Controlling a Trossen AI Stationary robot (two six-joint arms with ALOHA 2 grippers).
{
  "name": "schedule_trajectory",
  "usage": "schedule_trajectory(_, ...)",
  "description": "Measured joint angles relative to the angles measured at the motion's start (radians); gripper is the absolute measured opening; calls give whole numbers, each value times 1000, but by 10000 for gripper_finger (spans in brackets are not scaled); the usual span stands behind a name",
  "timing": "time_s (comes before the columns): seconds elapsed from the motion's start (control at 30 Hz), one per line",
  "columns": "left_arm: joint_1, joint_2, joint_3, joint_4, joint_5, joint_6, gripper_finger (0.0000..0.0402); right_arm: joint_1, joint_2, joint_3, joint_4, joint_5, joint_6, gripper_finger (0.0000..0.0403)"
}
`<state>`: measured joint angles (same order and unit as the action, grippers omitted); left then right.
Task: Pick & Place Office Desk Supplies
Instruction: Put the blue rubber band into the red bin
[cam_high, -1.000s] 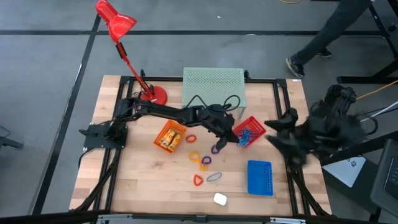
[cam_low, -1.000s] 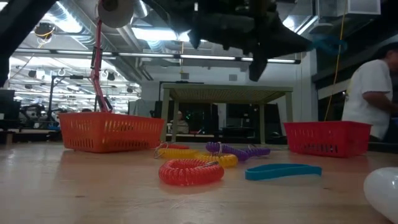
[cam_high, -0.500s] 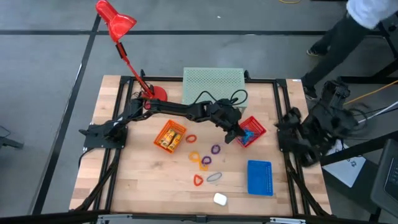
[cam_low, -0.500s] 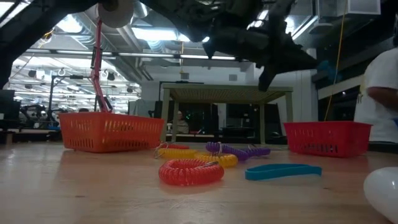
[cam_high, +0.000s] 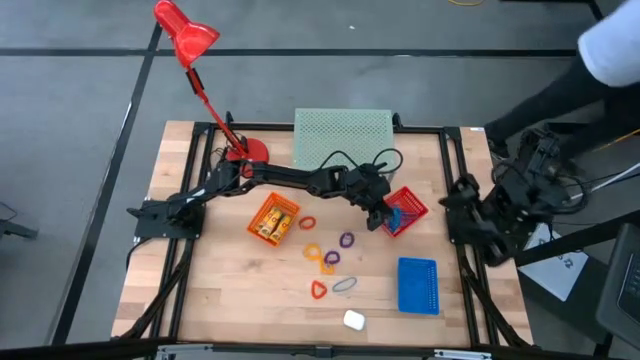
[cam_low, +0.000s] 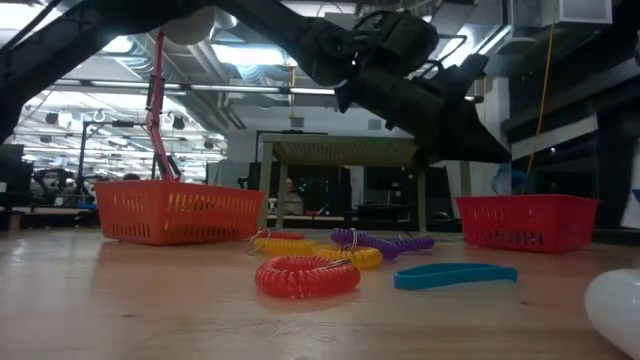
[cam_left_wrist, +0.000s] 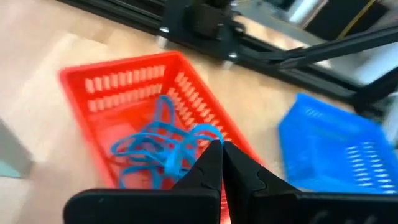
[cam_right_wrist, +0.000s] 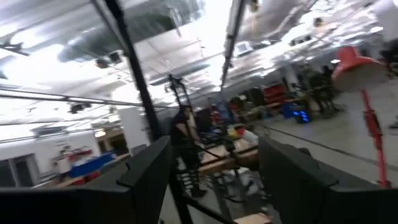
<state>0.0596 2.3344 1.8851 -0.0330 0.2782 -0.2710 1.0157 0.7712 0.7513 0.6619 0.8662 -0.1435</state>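
Observation:
My left gripper (cam_high: 383, 218) (cam_left_wrist: 221, 148) is over the red mesh basket (cam_high: 405, 212) (cam_low: 527, 222) and is shut on a blue loop (cam_low: 510, 181). More blue loops (cam_left_wrist: 146, 152) lie inside that basket. The orange basket (cam_high: 273, 220) holds yellow tubes. The blue basket (cam_high: 418, 285) lies near the right front. Orange, purple, red and blue loops (cam_high: 329, 262) lie on the wood between the baskets. My right gripper (cam_right_wrist: 211, 180) is open, on the arm folded at the table's right edge (cam_high: 480, 215), and points up into the room. My left gripper pinches a blue loop (cam_left_wrist: 200, 132) between its two fingertips, slanting down from the table's left. The loop hangs below the fingers above the red basket (cam_left_wrist: 124, 81). Whether its lower part touches the loops in the basket cannot be told.
A red desk lamp (cam_high: 185, 35) stands on its base (cam_high: 248, 152) at the far left. A pale green mesh riser (cam_high: 343, 135) sits at the far edge, behind the left arm. A white object (cam_high: 353, 320) lies near the front edge. A person (cam_high: 600, 50) stands beyond the right corner.
My left gripper has swung toward the table's right, tipped its fingers down and sunk toward the red basket, carrying the blue loop with it. My right arm has drawn back toward the table's right edge. The person has walked along the far right.

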Motion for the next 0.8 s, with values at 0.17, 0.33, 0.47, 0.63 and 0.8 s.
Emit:
schedule_trajectory(0.17,-1,1,1,3,-16,39,3,2,0,0,1,-8,5,243)
schedule_trajectory(0.33,-13,1,2,-3,-52,92,2,-1,3,0,3,-11,30,243)
schedule_trajectory(0.47,-21,1,2,4,-121,161,20,-7,10,0,2,-16,32,243)
schedule_trajectory(0.63,-26,1,2,15,-135,169,77,-7,13,0,3,-14,46,243)
schedule_trajectory(0.8,-26,1,2,15,-162,171,137,-7,13,0,3,-10,47,243)
